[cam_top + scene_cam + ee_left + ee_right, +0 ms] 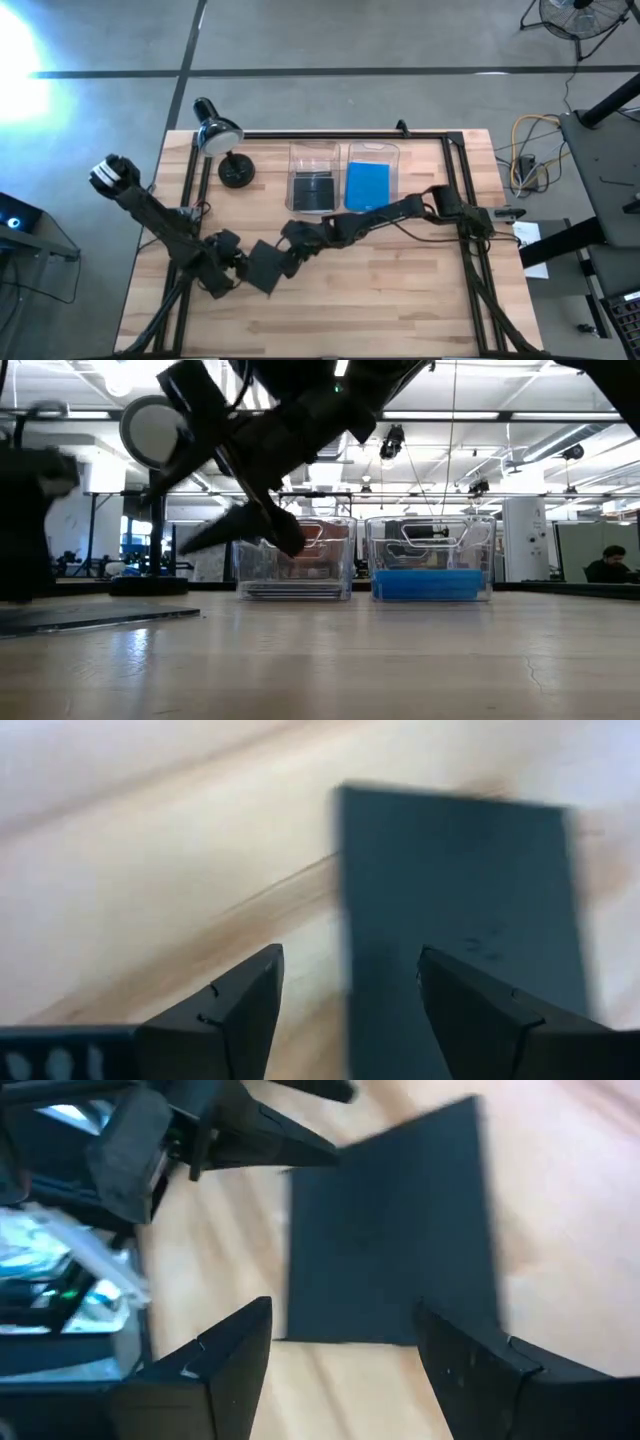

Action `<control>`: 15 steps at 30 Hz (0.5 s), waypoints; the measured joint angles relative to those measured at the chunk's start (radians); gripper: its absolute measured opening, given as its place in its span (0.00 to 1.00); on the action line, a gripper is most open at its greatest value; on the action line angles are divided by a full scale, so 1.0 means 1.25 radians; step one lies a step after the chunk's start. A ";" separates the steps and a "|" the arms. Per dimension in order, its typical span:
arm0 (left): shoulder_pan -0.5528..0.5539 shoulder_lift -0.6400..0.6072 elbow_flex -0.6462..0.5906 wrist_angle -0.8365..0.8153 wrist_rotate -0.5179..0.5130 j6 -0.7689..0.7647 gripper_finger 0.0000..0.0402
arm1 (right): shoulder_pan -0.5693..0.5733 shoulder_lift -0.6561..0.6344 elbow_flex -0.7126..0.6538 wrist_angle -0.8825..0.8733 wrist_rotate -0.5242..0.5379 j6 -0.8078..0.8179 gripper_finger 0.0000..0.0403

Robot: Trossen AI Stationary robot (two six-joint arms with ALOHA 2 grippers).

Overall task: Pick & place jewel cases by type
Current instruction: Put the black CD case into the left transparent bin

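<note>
High view shows my left gripper [232,272] and right gripper [285,262] both by one dark case [262,266] lying flat on the table [400,300]. Both have fingers spread, nothing pinched. Farther back, one bin [315,178] holds dark cases, the other bin [368,180] blue ones, sorted by colour. I can read no writing.

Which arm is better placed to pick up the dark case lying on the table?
Hard to call, perhaps right: the open right gripper and open left gripper both flank the flat dark grey plastic jewel case, but the right arm comes from the bins' side.
</note>
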 joint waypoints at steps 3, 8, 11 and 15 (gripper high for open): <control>0.028 0.006 -0.057 0.100 0.020 -0.032 0.53 | -0.004 0.001 -0.003 -0.051 0.008 0.021 0.58; 0.034 0.000 -0.078 0.164 0.006 -0.051 0.53 | 0.005 0.001 -0.010 -0.083 -0.031 0.132 0.58; 0.035 0.000 -0.079 0.194 0.011 -0.010 0.53 | 0.021 0.010 -0.013 -0.081 -0.030 0.207 0.58; 0.038 0.001 -0.080 0.238 0.014 0.013 0.53 | 0.033 0.037 -0.015 -0.074 -0.031 0.296 0.58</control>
